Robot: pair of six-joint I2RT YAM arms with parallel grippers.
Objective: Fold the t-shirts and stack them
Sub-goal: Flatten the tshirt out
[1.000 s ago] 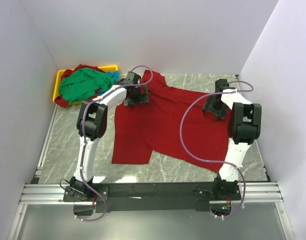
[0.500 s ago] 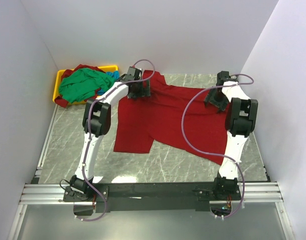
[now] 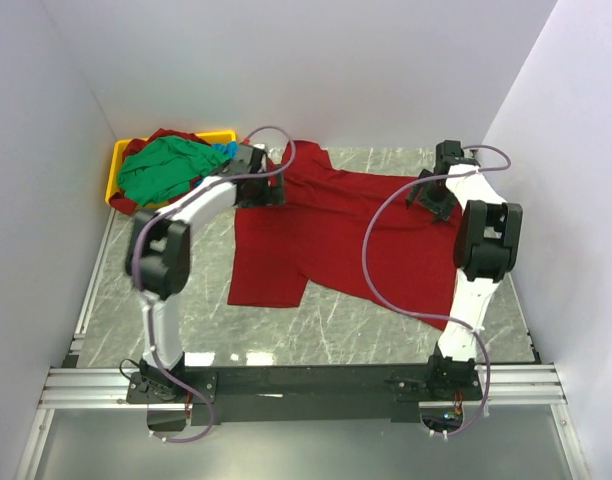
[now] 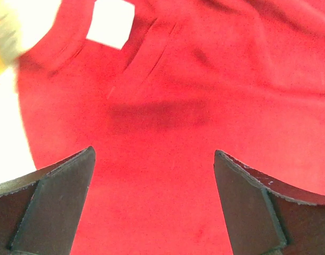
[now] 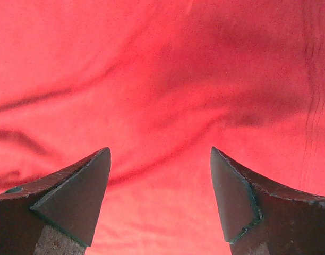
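The table (image 3: 326, 335) has a grey stone look with thin white lines running across it. Three plain white walls stand around it: a back wall (image 3: 306, 70), a left wall (image 3: 36, 200) and a right wall (image 3: 576, 200). They meet in the far corners. Along the near edge of the table lie shiny metal rails (image 3: 86, 385), with a long black plate (image 3: 306, 380) between them. Below that is a flat grey sheet (image 3: 306, 445). The light is bright and even, and the shadows are soft.
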